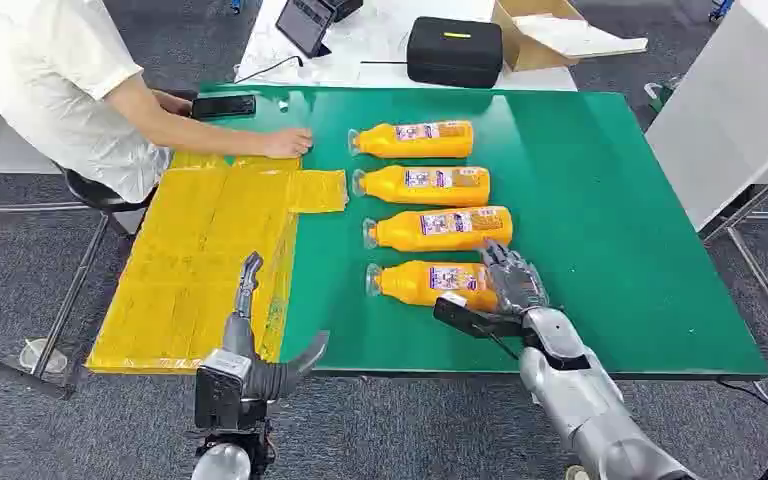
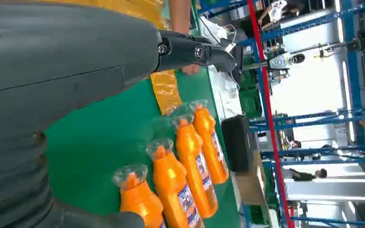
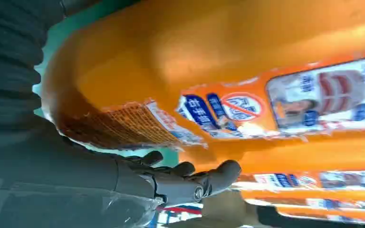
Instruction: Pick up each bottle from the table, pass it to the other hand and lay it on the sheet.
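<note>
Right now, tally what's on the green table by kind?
Orange bottles: 4, nearest one under the right hand
Yellow sheet: 1
Black phone: 1
Total: 6

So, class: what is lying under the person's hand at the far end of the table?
The person's hand presses on the far edge of the crinkled yellow plastic sheet, spread over the green table. Whatever lies beneath the sheet there is covered.
</note>
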